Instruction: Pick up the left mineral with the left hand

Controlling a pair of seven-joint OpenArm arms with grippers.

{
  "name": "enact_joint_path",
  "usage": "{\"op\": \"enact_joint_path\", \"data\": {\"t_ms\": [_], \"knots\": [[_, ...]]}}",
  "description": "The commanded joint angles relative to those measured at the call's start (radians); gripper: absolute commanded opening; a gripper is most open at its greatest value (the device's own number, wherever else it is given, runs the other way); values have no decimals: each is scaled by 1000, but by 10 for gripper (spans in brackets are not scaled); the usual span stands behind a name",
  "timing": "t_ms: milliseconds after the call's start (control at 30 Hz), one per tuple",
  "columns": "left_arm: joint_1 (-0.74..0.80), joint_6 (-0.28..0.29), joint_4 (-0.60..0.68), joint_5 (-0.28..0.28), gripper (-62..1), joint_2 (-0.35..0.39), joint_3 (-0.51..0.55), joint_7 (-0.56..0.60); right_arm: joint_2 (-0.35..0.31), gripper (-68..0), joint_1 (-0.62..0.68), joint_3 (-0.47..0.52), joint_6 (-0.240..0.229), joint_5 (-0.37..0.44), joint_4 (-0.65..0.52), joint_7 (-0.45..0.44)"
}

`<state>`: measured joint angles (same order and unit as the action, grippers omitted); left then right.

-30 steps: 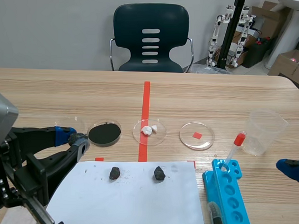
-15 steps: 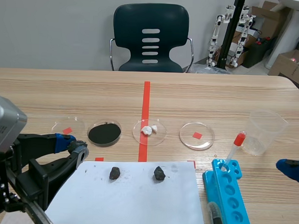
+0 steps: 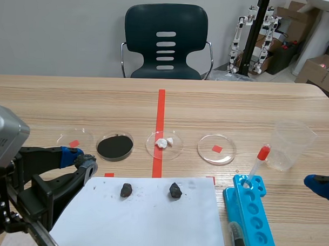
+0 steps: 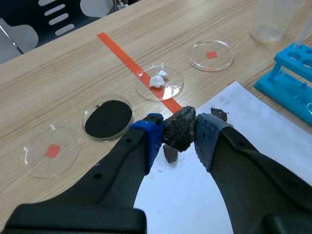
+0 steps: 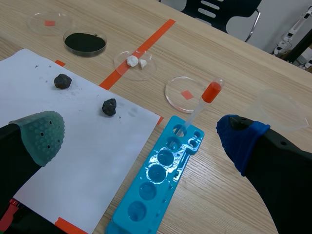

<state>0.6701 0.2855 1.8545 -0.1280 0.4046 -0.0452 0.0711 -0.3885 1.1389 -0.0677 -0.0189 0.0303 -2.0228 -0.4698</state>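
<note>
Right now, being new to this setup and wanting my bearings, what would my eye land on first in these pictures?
The left tool is shut on a dark rock, held near the edge of the white paper sheet. On that sheet lie two more, a left mineral and a right mineral. Beside the sheet, toward the right arm, stands a bright blue tube rack with a red-topped tube in it.

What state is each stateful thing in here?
left gripper: shut on held mineral
held mineral: clamped between the pads
right gripper: open, empty
two loose minerals: lying on paper
dropper: standing tilted in rack
cup: upright
</note>
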Motion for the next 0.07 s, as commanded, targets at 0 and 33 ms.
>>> {"op": "enact_joint_path", "data": {"t_ms": [0,33], "knots": [[-3,-2,19,-9,-524,-2,3,14,-5,4,-9,1,3,6,-23,-14],[-3,-2,19,-9,-524,-2,3,14,-5,4,-9,1,3,6,-23,-14]]}}
